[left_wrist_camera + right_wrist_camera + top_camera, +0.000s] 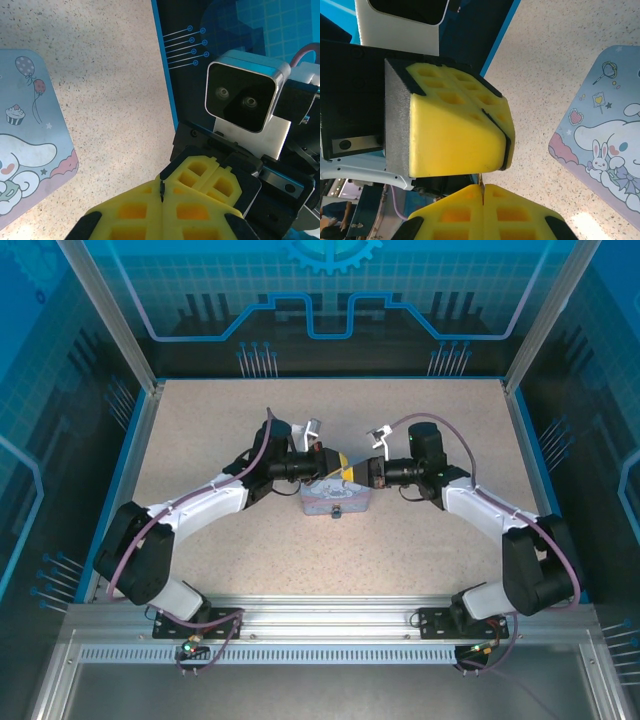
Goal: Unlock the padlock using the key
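Right wrist view: my right claw (pixel 482 194) sits pressed together at bottom centre, and a thin brassy sliver stands up out of its seam. I take that for the key (pixel 481 181), pinched by one end. Left wrist view has the left claw (pixel 162 196) together too, at the bottom edge, with a dark sliver at its seam; whether it grips the key as well I cannot tell. From above, both claws meet over the tin (pixel 315 502) at mid-frame. A small dark thing on the tin's near edge looks like the padlock (pixel 337 511), too small to read further. I judge the key light, stiff and slick, apt to swivel in soft foam, so I would grip it flat across the bow and leave the blade free. The padlock looks light enough to skid; pin it by the body.
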Controlling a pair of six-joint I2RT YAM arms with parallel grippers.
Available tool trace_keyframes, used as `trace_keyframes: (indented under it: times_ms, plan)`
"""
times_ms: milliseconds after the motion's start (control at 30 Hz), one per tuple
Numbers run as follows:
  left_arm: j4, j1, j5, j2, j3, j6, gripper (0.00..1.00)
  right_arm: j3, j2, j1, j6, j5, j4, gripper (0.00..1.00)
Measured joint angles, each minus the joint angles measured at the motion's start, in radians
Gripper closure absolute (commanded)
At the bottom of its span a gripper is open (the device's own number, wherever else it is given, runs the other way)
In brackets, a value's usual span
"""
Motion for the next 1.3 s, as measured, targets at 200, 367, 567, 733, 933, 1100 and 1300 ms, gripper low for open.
trace_keyframes:
  times_ms: [200, 367, 567, 733, 933, 1100, 1300]
  plan:
    - [0.012, -0.007, -0.011, 0.000, 0.000, -0.011, 1.00, 0.000, 0.003, -0.019, 0.016, 0.009, 0.006, 0.57]
    - [0.012, -0.011, -0.052, -0.001, 0.000, -0.022, 1.00, -0.037, -0.054, -0.076, 0.031, 0.037, 0.006, 0.46]
    - [0.027, -0.011, -0.131, -0.036, -0.025, -0.075, 1.00, -0.099, -0.127, -0.082, 0.082, 0.091, 0.059, 0.32]
    - [0.056, -0.016, -0.212, -0.076, -0.064, -0.137, 1.00, -0.122, -0.130, -0.031, 0.159, 0.178, 0.142, 0.33]
    - [0.077, -0.040, -0.309, -0.122, -0.113, -0.171, 1.00, -0.123, -0.122, 0.036, 0.248, 0.274, 0.257, 0.40]
    - [0.084, -0.049, -0.376, -0.158, -0.136, -0.172, 1.00, -0.120, -0.071, 0.076, 0.296, 0.311, 0.324, 0.45]
    - [0.091, -0.051, -0.433, -0.181, -0.144, -0.171, 1.00, -0.118, -0.026, 0.115, 0.325, 0.325, 0.367, 0.51]
